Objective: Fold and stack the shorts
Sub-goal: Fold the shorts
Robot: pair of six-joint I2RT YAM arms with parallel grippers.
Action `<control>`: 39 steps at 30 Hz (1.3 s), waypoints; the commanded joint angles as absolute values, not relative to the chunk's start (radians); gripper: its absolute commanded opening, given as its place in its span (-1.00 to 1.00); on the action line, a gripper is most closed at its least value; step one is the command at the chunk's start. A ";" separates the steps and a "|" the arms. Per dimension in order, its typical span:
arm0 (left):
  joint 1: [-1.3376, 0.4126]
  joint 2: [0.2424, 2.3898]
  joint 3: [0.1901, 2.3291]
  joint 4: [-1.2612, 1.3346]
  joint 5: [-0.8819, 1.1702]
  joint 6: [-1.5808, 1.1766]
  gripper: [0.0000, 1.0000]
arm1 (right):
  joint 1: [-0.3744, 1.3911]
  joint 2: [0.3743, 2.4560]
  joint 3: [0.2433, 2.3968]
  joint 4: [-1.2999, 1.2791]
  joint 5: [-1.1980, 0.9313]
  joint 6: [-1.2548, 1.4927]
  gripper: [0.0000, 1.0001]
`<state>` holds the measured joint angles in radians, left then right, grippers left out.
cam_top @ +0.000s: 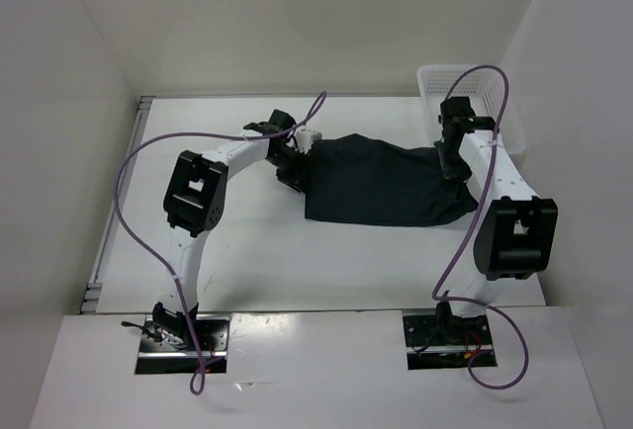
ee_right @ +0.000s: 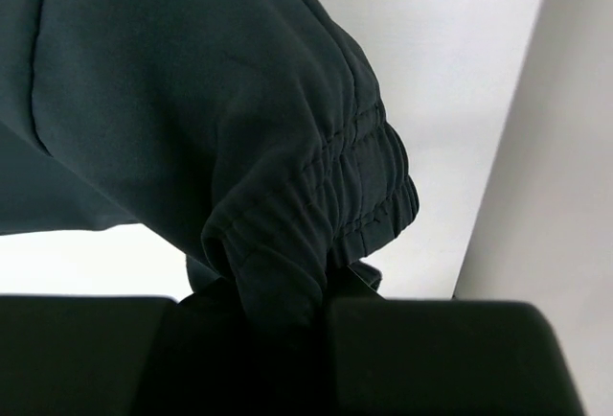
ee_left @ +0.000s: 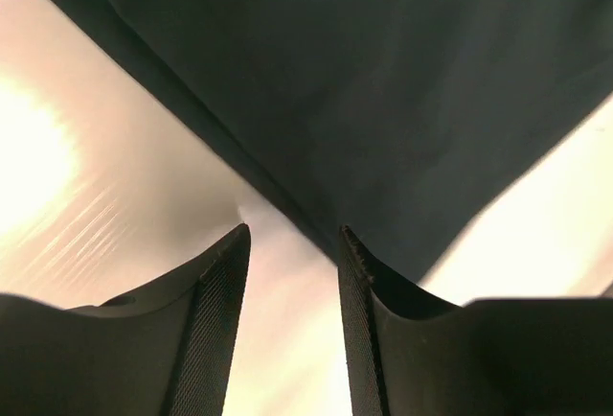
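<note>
The black shorts [cam_top: 381, 187] lie spread across the middle of the white table, folded to a rough rectangle. My left gripper [cam_top: 295, 170] is at their left edge. In the left wrist view it [ee_left: 292, 234] is open and nothing is between its jaws; the hem of the shorts [ee_left: 383, 71] runs just past the fingertips and the right finger [ee_left: 356, 282] touches it. My right gripper [cam_top: 453, 172] is at the shorts' right end. In the right wrist view it [ee_right: 278, 306] is shut on the gathered elastic waistband [ee_right: 316, 196].
A white mesh basket [cam_top: 435, 83] stands at the back right corner, just behind the right arm. White walls close in the table on the left, back and right. Bare table [cam_top: 297, 261] lies in front of the shorts.
</note>
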<state>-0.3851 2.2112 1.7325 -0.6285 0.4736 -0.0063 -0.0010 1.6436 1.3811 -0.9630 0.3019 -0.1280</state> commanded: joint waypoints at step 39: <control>-0.397 2.419 1.936 -0.707 0.517 0.000 -0.64 | 0.511 2.040 1.963 -1.051 0.170 0.138 -1.00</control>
